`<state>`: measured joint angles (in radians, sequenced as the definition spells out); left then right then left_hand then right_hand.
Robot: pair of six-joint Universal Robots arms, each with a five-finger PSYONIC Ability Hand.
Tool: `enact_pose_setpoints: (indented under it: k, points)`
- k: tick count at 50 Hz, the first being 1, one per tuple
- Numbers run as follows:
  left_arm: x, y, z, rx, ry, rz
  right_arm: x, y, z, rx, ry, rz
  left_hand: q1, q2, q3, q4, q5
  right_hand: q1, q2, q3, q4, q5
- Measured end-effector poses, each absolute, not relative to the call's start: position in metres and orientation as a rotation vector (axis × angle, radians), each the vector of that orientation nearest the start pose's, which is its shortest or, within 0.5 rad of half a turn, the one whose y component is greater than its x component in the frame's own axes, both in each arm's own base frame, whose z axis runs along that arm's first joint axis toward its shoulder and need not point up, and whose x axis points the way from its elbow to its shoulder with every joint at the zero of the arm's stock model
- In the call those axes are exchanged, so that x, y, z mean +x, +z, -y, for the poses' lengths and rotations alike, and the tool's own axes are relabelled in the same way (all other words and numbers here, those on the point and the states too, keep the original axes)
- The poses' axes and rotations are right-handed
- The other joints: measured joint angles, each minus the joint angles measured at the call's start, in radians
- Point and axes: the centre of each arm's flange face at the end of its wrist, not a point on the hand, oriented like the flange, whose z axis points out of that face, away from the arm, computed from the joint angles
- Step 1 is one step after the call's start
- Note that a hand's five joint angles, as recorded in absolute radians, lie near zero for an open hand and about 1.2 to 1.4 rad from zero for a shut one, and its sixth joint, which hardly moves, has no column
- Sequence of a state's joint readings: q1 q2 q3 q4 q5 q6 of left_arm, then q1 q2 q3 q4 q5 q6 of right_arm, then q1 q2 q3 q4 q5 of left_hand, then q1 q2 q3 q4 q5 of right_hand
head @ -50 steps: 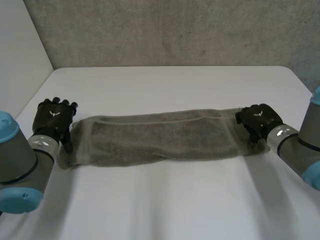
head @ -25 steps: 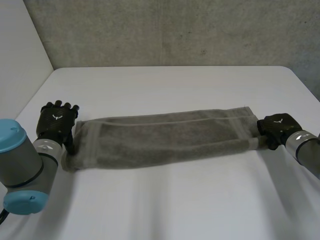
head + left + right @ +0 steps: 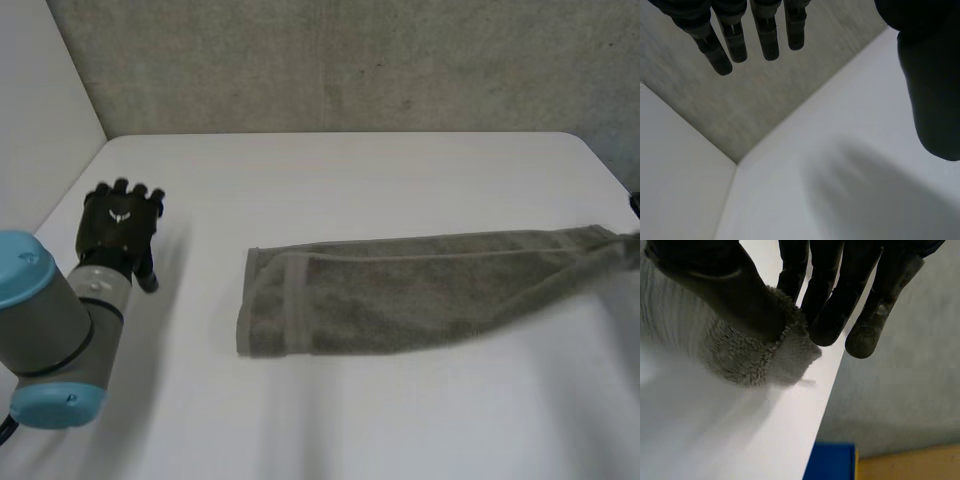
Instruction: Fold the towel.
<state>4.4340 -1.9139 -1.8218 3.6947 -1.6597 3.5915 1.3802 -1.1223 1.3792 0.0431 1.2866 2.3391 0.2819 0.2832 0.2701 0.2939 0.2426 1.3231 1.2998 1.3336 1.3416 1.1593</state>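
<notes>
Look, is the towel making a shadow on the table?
Yes. Head view: a soft grey shadow lies on the white table along the near edge of the towel, darkest toward its held end. Right wrist view: a faint shadow spreads on the table under the towel end pinched by the right robot hand.

I had a white table (image 3: pixel 380 180) before me, a rough grey wall (image 3: pixel 350 60) along its far edge, a white panel (image 3: pixel 35 130) along its left edge, something blue (image 3: pixel 834 461) beyond its edge
</notes>
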Motion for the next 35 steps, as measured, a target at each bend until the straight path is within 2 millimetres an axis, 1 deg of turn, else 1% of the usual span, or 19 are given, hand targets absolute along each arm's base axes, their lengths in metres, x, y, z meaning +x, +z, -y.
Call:
enact_pose_setpoints:
  k: [1,3,4,5,6,7,8,9,11,12,13,18,19,22,23,25,29,33,35]
  points:
    - [-0.215,0.176,0.3,0.676,-2.05,-2.026,0.091,0.214,0.394,-1.146,-2.047,-2.587,0.0,0.0,0.0,0.0,0.0,0.0,0.0,0.0,0.0,0.0]
    - [-0.222,0.189,0.301,0.678,-2.108,-1.984,0.129,0.232,0.388,-1.18,-2.091,-2.447,0.0,0.0,0.0,0.0,0.0,0.0,0.0,0.0,0.0,0.0]
    - [-0.224,0.192,0.301,0.68,-2.119,-1.977,0.14,0.236,0.386,-1.19,-2.098,-2.409,0.0,0.0,0.0,0.0,0.0,0.0,0.002,0.0,0.0,0.0]
    - [-0.229,0.199,0.302,0.684,-2.151,-1.955,0.169,0.245,0.377,-1.221,-2.108,-2.308,0.0,0.0,0.0,0.0,0.0,0.0,0.013,0.0,0.0,0.0]
    - [-0.232,0.202,0.302,0.686,-2.164,-1.947,0.182,0.247,0.372,-1.237,-2.106,-2.265,0.0,0.0,0.0,0.0,0.0,0.0,0.014,0.001,0.0,0.0]
    - [-0.236,0.207,0.302,0.69,-2.186,-1.932,0.21,0.252,0.359,-1.274,-2.097,-2.173,0.0,0.0,0.0,0.0,0.0,0.0,0.014,0.004,0.0,0.0]
    - [-0.238,0.209,0.302,0.691,-2.198,-1.924,0.223,0.253,0.353,-1.291,-2.091,-2.133,0.0,0.0,0.0,0.0,0.0,0.0,0.014,0.004,0.0,0.0]
    - [-0.242,0.213,0.301,0.693,-2.216,-1.913,0.247,0.254,0.339,-1.329,-2.071,-2.053,0.0,0.0,0.0,0.0,0.0,0.0,0.014,0.005,0.0,0.0]
    - [-0.249,0.219,0.301,0.692,-2.243,-1.895,0.293,0.25,0.307,-1.407,-2.015,-1.909,0.0,0.0,0.0,0.0,0.0,0.0,0.014,0.005,0.0,0.0]
    - [-0.25,0.22,0.301,0.691,-2.248,-1.892,0.303,0.248,0.299,-1.427,-1.997,-1.876,0.0,0.0,0.0,0.0,0.0,0.0,0.014,0.005,0.0,0.0]
    - [-0.253,0.221,0.3,0.687,-2.256,-1.886,0.324,0.241,0.281,-1.469,-1.96,-1.809,0.0,0.0,0.0,0.0,0.0,0.0,0.014,0.005,0.0,0.0]
    - [-0.261,0.221,0.298,0.679,-2.262,-1.886,0.38,0.206,0.219,-1.606,-1.807,-1.628,-0.001,0.0,0.0,0.0,0.0,-0.031,-0.001,-0.02,-0.029,-0.027]
    - [-0.261,0.22,0.298,0.68,-2.26,-1.887,0.384,0.202,0.214,-1.618,-1.792,-1.616,-0.001,0.0,0.0,0.0,0.0,-0.088,-0.067,-0.088,-0.1,-0.1]
    - [-0.265,0.215,0.296,0.689,-2.25,-1.9,0.397,0.18,0.194,-1.666,-1.721,-1.589,-0.001,0.0,0.0,0.0,0.0,-0.649,-0.641,-0.643,-0.654,-0.677]
    - [-0.265,0.214,0.296,0.691,-2.247,-1.903,0.397,0.177,0.193,-1.67,-1.713,-1.59,-0.001,0.0,0.0,0.0,0.0,-0.729,-0.723,-0.702,-0.713,-0.741]
    - [-0.267,0.21,0.295,0.701,-2.238,-1.914,0.398,0.168,0.19,-1.677,-1.683,-1.607,-0.001,0.0,0.0,0.0,0.0,-1.006,-1.0,-1.013,-1.023,-1.056]
    - [-0.269,0.205,0.292,0.719,-2.228,-1.928,0.39,0.162,0.197,-1.654,-1.658,-1.664,-0.002,0.0,0.0,0.0,0.0,-1.08,-1.053,-1.087,-1.086,-1.102]
    - [-0.272,0.202,0.289,0.74,-2.224,-1.939,0.363,0.169,0.221,-1.54,-1.666,-1.799,-0.002,0.0,0.0,0.0,0.0,-1.088,-1.053,-1.087,-1.086,-1.102]
    - [-0.275,0.201,0.286,0.751,-2.227,-1.942,0.343,0.174,0.234,-1.455,-1.67,-1.882,-0.002,0.0,0.0,0.0,0.0,-1.088,-1.053,-1.087,-1.086,-1.102]
